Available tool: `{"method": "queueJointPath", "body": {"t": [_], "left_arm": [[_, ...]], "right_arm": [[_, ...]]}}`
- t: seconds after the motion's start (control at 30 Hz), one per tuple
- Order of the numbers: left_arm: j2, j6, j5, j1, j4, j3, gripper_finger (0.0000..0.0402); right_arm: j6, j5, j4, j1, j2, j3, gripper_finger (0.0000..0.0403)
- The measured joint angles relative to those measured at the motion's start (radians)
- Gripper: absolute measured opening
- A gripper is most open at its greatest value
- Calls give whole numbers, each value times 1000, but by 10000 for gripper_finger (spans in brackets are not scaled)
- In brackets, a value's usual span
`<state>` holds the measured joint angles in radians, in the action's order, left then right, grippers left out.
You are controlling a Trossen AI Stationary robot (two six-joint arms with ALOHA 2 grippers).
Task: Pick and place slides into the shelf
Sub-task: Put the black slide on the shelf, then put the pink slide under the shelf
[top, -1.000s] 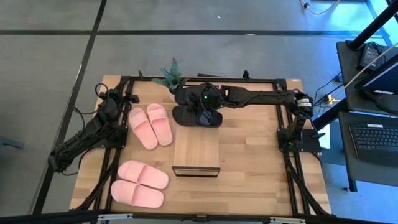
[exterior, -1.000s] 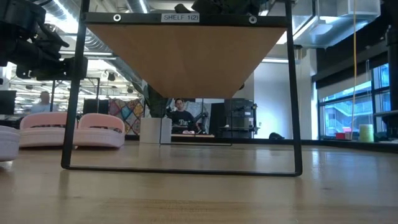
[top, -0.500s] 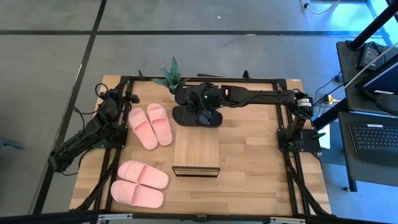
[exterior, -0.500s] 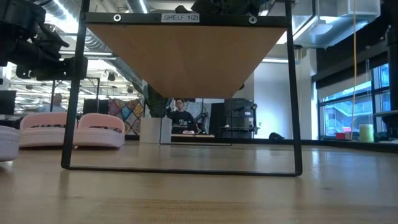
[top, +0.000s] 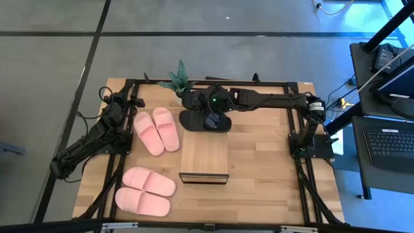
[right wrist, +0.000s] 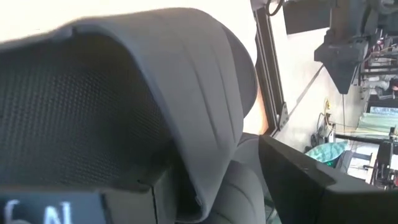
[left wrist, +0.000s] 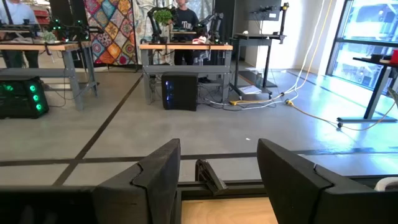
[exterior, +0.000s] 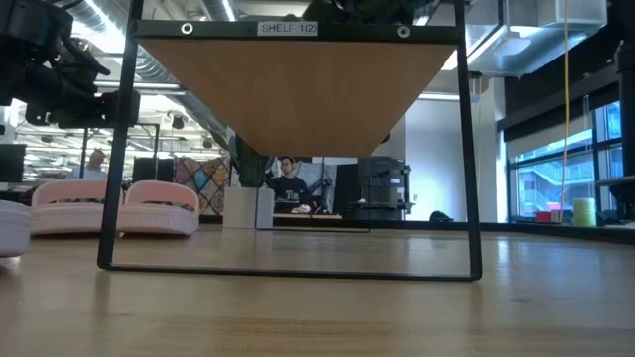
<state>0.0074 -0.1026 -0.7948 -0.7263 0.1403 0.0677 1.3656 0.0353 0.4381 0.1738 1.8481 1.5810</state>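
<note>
right claw over the black slides at the far side of the bench, on top of the shelf at its far end.

seen from above, the right claw [top: 211, 120] sits on the nearer black slide [top: 194, 120], beside its partner [top: 192, 101] and a potted plant [top: 178, 80]; whether it grips the strap or stands open i cannot tell. the left claw [left wrist: 217, 171] waits open at the bench's [top: 265, 162] left edge. the black pair looks matte, thick and rubbery, with one wide ribbed strap [right wrist: 186, 99] each. the shelf [top: 204, 155] has a pale plank top on a thin dark frame. two pink pairs lie left: one [top: 157, 131] far, one [top: 146, 190] near. likely risks: a loose hold on the soft strap letting the slide sag or drop, or its toe catching the shelf frame.
</note>
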Motion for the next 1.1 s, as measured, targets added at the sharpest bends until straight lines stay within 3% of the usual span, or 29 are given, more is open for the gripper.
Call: {"method": "queueJointPath", "body": {"t": [1.1], "left_arm": [[0, 9, -7, 0, 1, 0, 205]], "right_arm": [[-135, -35, 189, -5, -15, 73, 204]]}}
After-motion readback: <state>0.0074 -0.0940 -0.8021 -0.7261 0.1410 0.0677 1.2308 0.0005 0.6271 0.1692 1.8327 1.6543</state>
